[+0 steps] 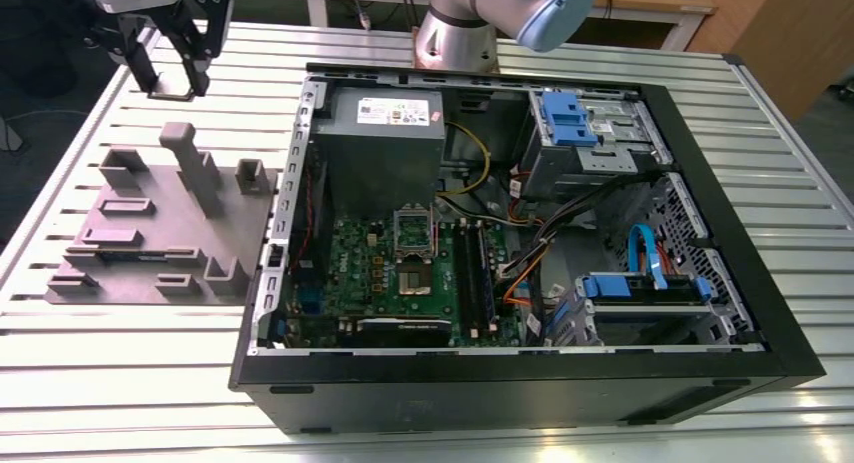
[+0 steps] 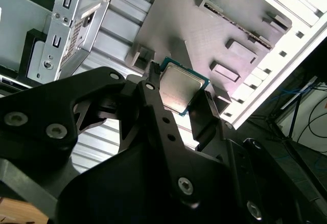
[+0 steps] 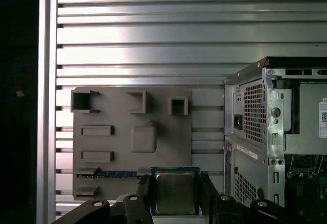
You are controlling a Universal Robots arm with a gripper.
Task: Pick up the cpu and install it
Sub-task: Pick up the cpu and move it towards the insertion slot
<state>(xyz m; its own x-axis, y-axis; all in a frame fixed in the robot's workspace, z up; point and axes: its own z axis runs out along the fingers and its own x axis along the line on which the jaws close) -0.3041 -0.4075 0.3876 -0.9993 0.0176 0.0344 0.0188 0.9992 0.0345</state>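
The cpu (image 3: 175,191) is a small square chip with a shiny silver-grey top and a green rim. My gripper (image 3: 175,193) is shut on it, one black finger on each of two opposite edges. The second wrist view shows the same hold: the cpu (image 2: 181,87) sits tilted between the fingers of the gripper (image 2: 180,93), in the air over the grey fixture plate (image 2: 204,29). In the exterior view the gripper (image 1: 171,78) hangs at the far left, above the table beyond the fixture plate (image 1: 147,233) and outside the open computer case (image 1: 534,383).
Inside the case lie the green motherboard (image 1: 347,273) with its square socket (image 1: 415,279), a grey power supply (image 1: 380,133), blue drive brackets (image 1: 567,118) and loose cables. The fixture plate has upright posts (image 1: 194,168) and holds a thin memory stick (image 3: 115,174). The slatted metal table (image 1: 134,383) surrounds everything.
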